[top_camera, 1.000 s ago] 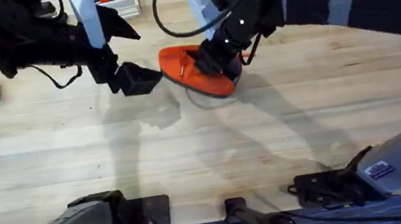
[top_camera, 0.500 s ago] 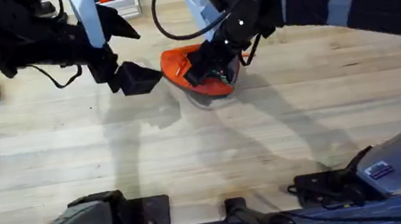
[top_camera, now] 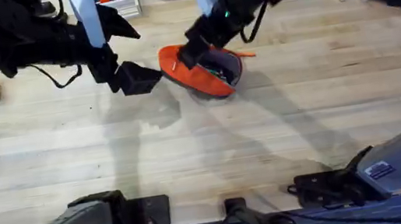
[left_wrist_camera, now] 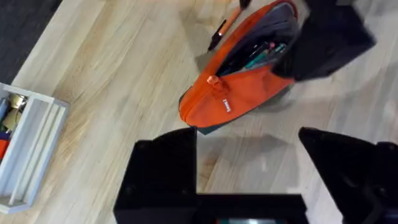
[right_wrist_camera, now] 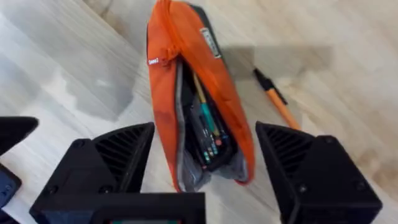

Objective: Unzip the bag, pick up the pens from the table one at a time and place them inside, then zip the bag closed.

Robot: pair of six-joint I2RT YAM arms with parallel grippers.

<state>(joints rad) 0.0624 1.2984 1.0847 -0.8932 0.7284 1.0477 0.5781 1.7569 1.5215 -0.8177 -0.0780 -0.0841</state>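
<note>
Hovering above the bag (right_wrist_camera: 199,106), right fingers (right_wrist_camera: 202,171) spread wide, holding nothing. Bag lies unzipped on the tabletop (top_camera: 303,113), pens inside; one orange pen (right_wrist_camera: 278,99) just beside it. Left fingers (left_wrist_camera: 249,168) apart, empty, close to the bag's closed end, hanging idle.

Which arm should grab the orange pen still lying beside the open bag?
Right, probably. Its open pincer hangs over the open bag, with the pen on the table just beside. The left pincer sits on the bag's far side.
</note>
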